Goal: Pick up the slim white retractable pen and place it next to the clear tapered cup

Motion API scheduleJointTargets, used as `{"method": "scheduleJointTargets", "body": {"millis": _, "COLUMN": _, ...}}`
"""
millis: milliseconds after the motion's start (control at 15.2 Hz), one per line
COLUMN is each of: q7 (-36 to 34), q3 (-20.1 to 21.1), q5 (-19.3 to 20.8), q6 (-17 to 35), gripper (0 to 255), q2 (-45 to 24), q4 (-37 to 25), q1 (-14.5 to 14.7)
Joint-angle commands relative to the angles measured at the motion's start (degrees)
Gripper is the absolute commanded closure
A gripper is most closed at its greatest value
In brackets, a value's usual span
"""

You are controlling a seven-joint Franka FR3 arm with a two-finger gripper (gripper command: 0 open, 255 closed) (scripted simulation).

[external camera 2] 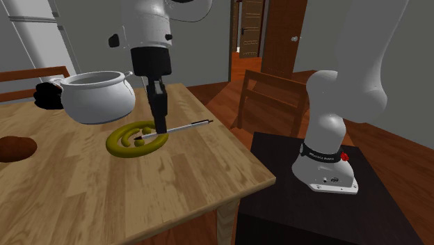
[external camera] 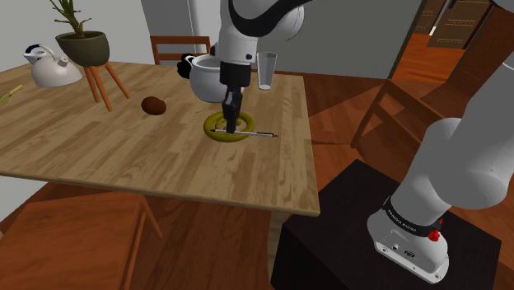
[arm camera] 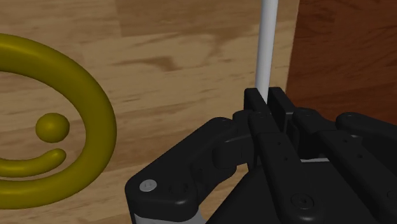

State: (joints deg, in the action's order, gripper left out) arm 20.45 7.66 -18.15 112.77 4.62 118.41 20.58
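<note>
A slim white pen (external camera: 257, 133) with a dark tip is held raised near a yellow smiley-face ring (external camera: 216, 133) on the wooden table (external camera: 99, 156). My black gripper (external camera: 230, 118) holds it from straight above. In the wrist view the gripper (arm camera: 267, 97) is shut on the pen (arm camera: 266, 44), which sticks out beyond the fingertips over the tabletop. From the second exterior view the gripper (external camera 2: 161, 127) clasps the pen (external camera 2: 189, 127) nearer one end, above the ring (external camera 2: 124, 145). The clear tapered cup (external camera: 267, 70) stands upright behind the gripper, near the far edge of the table.
A white pot (external camera: 206, 77) with white handles stands just behind the ring, beside the cup. A brown lump (external camera: 153, 105), a potted plant on a stool (external camera: 86, 48) and a white kettle (external camera: 52, 67) lie toward the shoulder view's left. A wooden chair (external camera: 394, 97) stands beyond the table's edge.
</note>
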Motion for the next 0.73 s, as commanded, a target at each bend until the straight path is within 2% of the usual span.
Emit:
{"method": "scheduleJointTargets", "body": {"millis": 0, "q7": -0.41, "q3": -0.05, "q5": 0.16, "q6": -1.49, "gripper": 255, "q2": 0.30, "q4": -1.21, "q1": -0.04}}
{"method": "scheduleJointTargets", "body": {"millis": 660, "q7": -2.27, "q3": -0.33, "q5": 0.78, "q6": -8.79, "gripper": 255, "q2": 1.39, "q4": -7.62, "q1": -0.26}}
